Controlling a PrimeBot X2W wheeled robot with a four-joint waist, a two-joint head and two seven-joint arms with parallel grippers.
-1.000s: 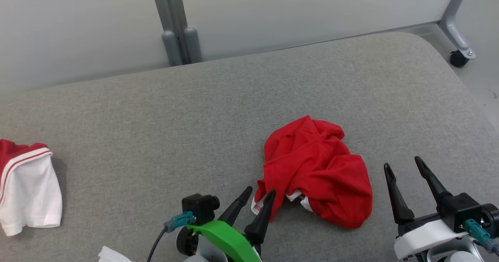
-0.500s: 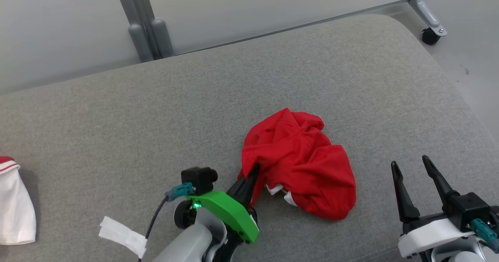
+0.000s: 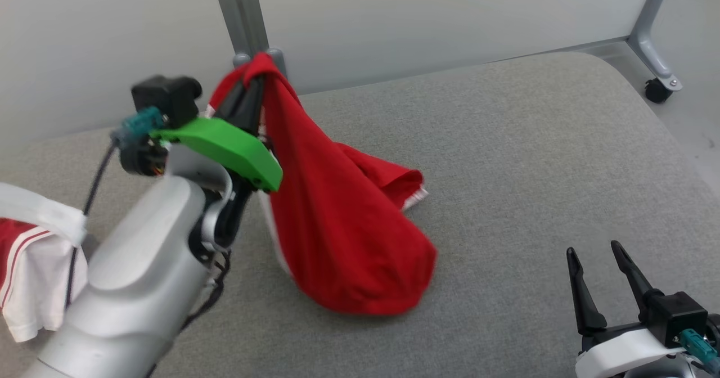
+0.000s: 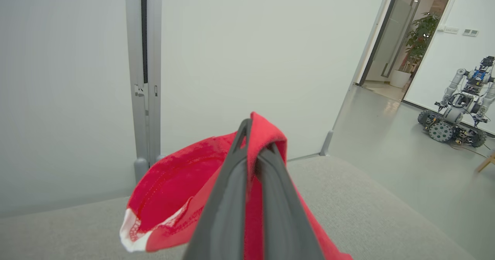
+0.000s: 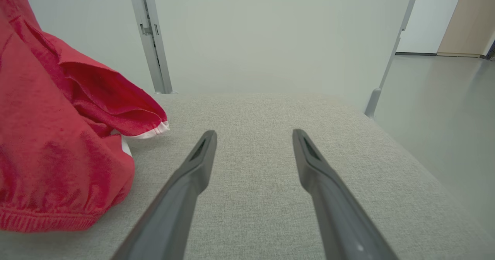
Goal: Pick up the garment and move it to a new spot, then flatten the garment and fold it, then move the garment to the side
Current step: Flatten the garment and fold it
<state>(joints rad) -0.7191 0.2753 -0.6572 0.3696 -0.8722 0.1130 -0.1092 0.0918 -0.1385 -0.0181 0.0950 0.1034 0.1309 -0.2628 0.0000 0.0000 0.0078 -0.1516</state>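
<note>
The left tool [image 3: 250,85] is closed on a fold of the red garment [image 3: 337,220], its two dark fingers pinched together with cloth draped over the tips, as the left wrist view shows plainly [image 4: 257,140]. The garment hangs from that pinch in a long, loose drape over the middle of the grey fabric-covered tabletop [image 3: 534,142], nearer the left edge than the right. Its bunched lower end looks to be resting on the tabletop or just above it; motion blur leaves that unclear. The right tool [image 3: 593,250] stands open and empty near the front right corner, well apart from the cloth.

The garment reads as a light, limp knit: it has no stiffness and sags wherever it is unsupported. A single pinch therefore carries it easily but leaves it crumpled, and a thin fold could slide out of the fingers. For flattening, firmer holds would be seamed edges, such as the white-trimmed opening [image 5: 154,128] facing the right tool, or the gathered hem.

A white garment with red stripes [image 3: 34,277] lies at the left edge.
</note>
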